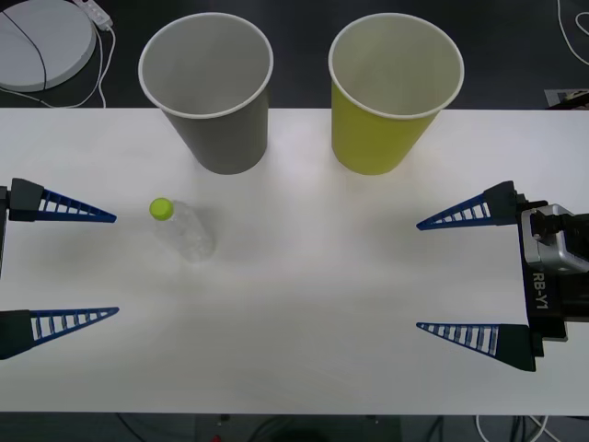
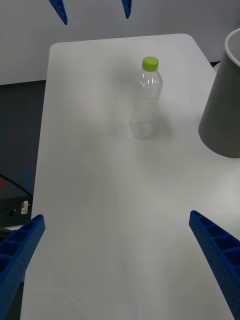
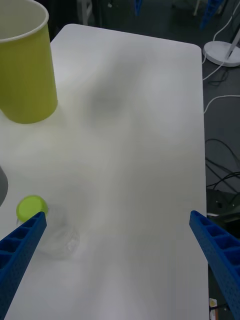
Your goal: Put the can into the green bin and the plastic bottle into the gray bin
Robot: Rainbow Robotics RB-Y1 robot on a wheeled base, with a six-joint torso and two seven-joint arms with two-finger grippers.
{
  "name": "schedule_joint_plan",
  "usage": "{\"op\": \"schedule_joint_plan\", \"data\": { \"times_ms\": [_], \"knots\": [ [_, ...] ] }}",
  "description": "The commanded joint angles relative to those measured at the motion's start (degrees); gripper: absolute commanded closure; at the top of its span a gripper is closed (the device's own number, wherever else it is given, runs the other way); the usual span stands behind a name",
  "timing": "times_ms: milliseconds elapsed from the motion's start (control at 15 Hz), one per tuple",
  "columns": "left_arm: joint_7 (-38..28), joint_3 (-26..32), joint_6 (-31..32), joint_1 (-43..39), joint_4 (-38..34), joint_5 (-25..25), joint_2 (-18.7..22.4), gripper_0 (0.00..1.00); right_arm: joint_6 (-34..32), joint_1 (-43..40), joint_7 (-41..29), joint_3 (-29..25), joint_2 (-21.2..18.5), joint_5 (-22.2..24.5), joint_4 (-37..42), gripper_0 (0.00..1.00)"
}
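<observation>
Small clear ribbed plastic bottle (image 1: 185, 230) w/ lime-green cap stands upright on the white table (image 1: 304, 350), toward its left side, in front of the gray bin (image 1: 210, 90) and apart from it. The gray bin and the green bin (image 1: 390, 90), both tapered paper cups w/ white rims and pale insides, stand side by side along the table's far edge, gray on the left. Left gripper (image 1: 101, 265) hovers near the bottle at the left edge, right gripper (image 1: 433, 274) well apart at the right edge; both have blue ribbed fingers spread wide and hold nothing.
</observation>
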State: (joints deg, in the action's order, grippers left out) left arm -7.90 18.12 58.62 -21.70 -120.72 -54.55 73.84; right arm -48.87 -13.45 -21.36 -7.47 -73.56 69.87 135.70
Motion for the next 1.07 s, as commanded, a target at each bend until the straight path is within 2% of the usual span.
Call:
{"op": "schedule_joint_plan", "data": {
  "times_ms": [67,467,800,1067],
  "knots": [
    [1.05,-0.02,0.01,-0.1,2.86,1.2,-0.63,0.0,0.0,0.0,0.0,0.0,0.0,0.0,0.0,0.0],
    [3.68,-0.02,0.01,-0.8,7.96,2.08,-6.07,0.0,0.0,0.0,0.0,0.0,0.0,0.0,0.0,0.0],
    [8.43,-0.02,0.01,-1.51,13.05,2.08,-8.18,0.0,0.0,0.0,0.0,0.0,0.0,0.0,0.0,0.0],
    [9.83,-0.02,-0.17,-1.68,14.2,-2.05,-12.49,0.0,0.0,0.0,0.0,0.0,0.0,0.0,0.0,0.0]
  ]
}}
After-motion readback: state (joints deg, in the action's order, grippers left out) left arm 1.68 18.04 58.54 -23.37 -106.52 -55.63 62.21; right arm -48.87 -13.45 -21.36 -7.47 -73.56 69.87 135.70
